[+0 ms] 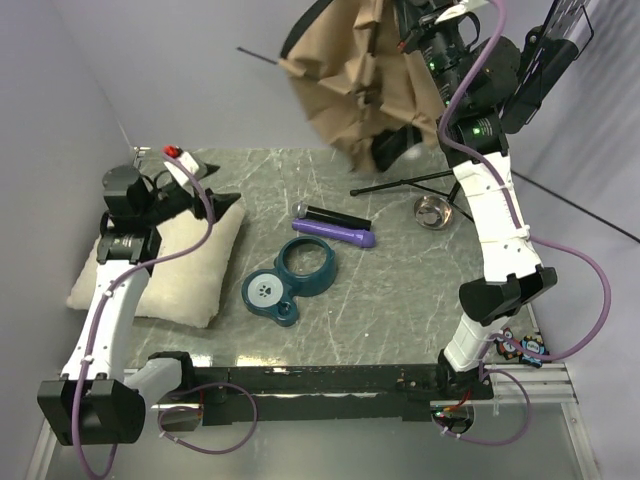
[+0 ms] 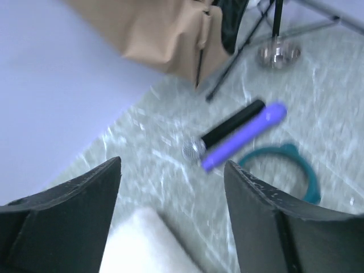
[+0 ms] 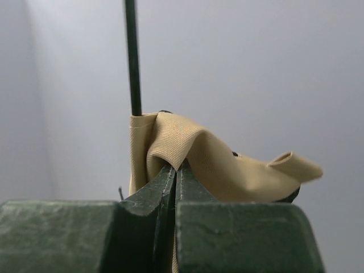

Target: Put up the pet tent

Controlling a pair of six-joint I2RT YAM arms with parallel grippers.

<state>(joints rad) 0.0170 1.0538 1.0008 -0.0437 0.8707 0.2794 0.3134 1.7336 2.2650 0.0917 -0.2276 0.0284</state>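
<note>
The pet tent (image 1: 350,80) hangs crumpled high over the far side of the table, tan fabric with a dark underside. My right gripper (image 3: 176,168) is shut on a fold of its tan fabric (image 3: 187,145), beside a thin dark pole (image 3: 132,57). From above, the right gripper (image 1: 412,32) sits at the tent's upper right. More thin poles (image 1: 400,185) trail down to the table under the tent. My left gripper (image 2: 173,164) stands open and holds nothing. It hovers over the corner of the white pillow (image 2: 142,244), far left of the tent (image 2: 165,34).
A cream pillow (image 1: 160,265) lies at the left under the left gripper (image 1: 200,195). Mid-table lie a black microphone (image 1: 335,218), a purple cylinder (image 1: 340,235) and a teal ring-shaped piece (image 1: 290,280). A small metal bowl (image 1: 432,212) sits at the right by the right arm.
</note>
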